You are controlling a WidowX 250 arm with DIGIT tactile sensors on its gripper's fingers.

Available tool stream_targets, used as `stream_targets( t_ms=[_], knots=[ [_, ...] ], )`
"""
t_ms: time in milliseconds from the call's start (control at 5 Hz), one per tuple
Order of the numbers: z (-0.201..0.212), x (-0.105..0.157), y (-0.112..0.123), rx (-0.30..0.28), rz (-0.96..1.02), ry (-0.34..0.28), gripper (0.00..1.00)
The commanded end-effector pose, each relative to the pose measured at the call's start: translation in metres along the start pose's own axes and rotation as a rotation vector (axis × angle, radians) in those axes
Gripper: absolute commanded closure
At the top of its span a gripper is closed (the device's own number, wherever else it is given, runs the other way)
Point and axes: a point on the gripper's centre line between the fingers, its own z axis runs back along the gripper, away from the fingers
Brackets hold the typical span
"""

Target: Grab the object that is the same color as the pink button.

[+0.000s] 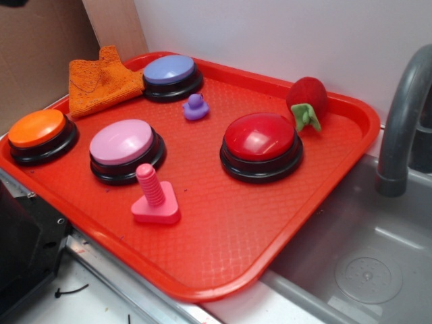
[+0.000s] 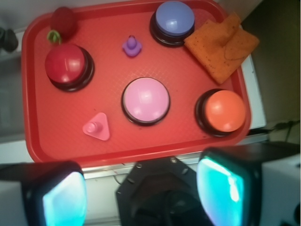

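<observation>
A hot-pink toy bolt (image 1: 155, 198) (image 2: 97, 127) stands upright on its flat triangular base near the front of the red tray (image 1: 270, 229) (image 2: 33, 80). Just behind it sits the pink button (image 1: 126, 146) (image 2: 146, 100), light pink dome on a black base. My gripper (image 2: 141, 193) shows only in the wrist view, high above the tray's near edge. It is open, its two teal pads (image 2: 63, 200) wide apart with nothing between them. The exterior view does not show the gripper.
On the tray are also an orange button (image 1: 39, 132) (image 2: 225, 110), a lavender-blue button (image 1: 170, 73) (image 2: 174, 20), a red button (image 1: 260, 141) (image 2: 67, 64), a purple duck (image 1: 196, 108) (image 2: 132, 46), an orange cloth (image 1: 101, 82) (image 2: 221, 44) and a red plush fruit (image 1: 307, 99) (image 2: 62, 21). A grey sink (image 1: 364, 256) and faucet (image 1: 405, 115) lie to the right.
</observation>
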Motion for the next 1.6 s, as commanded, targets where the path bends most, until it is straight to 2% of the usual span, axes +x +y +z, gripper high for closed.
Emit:
stream_targets(
  t_ms=[0, 200, 400, 1000, 1200, 1400],
  knots=[
    [-0.031, 0.005, -0.015, -0.069, 0.193, -0.065, 0.0],
    [-0.056, 0.011, -0.02, -0.033, 0.326, -0.097, 0.0],
    [-0.082, 0.014, -0.027, -0.059, 0.438, -0.137, 0.0],
    [-0.156, 0.007, -0.066, 0.011, 0.401, -0.114, 0.0],
    [-0.175, 0.007, -0.069, 0.045, 0.391, -0.108, 0.0],
    [-0.196, 0.003, -0.066, 0.073, 0.386, -0.088, 0.06]
  ],
)
